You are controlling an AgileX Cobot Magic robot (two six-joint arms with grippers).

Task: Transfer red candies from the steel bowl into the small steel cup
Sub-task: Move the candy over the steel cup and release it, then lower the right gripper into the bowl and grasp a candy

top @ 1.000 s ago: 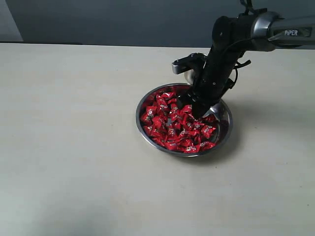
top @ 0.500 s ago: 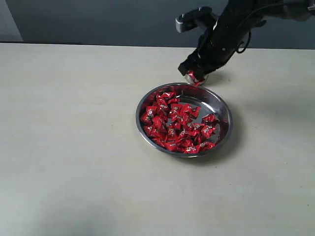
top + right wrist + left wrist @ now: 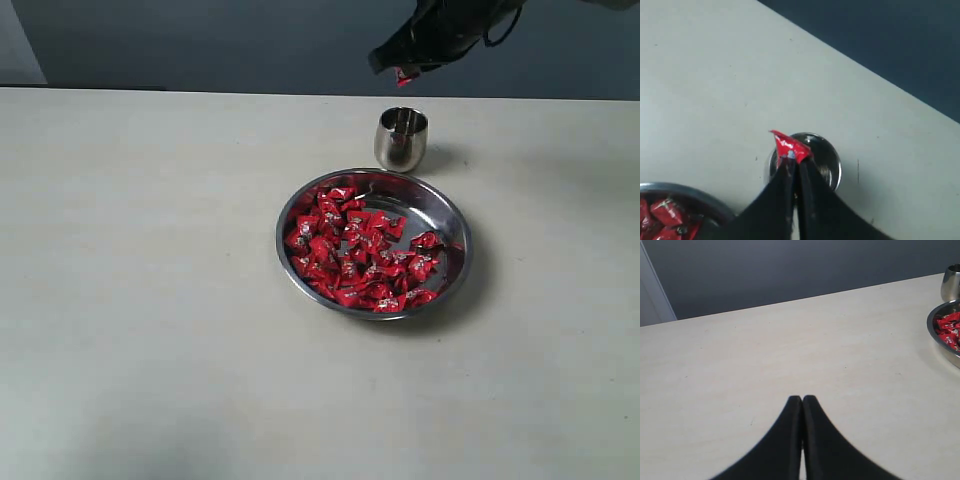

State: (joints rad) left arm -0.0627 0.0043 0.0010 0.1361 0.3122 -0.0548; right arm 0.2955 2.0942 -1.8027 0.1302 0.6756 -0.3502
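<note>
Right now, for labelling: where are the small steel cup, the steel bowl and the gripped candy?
small steel cup (image 3: 402,140), exterior view, outer side
steel bowl (image 3: 435,208), exterior view, bare inner wall
gripped candy (image 3: 789,146), right wrist view, wrapper's middle

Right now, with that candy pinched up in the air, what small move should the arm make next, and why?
Probably lower the right gripper straight toward the small steel cup. It is shut on one red candy, which the wrist view shows lined up over the cup's mouth, but it hangs well above it; released from there the candy might bounce out.
</note>
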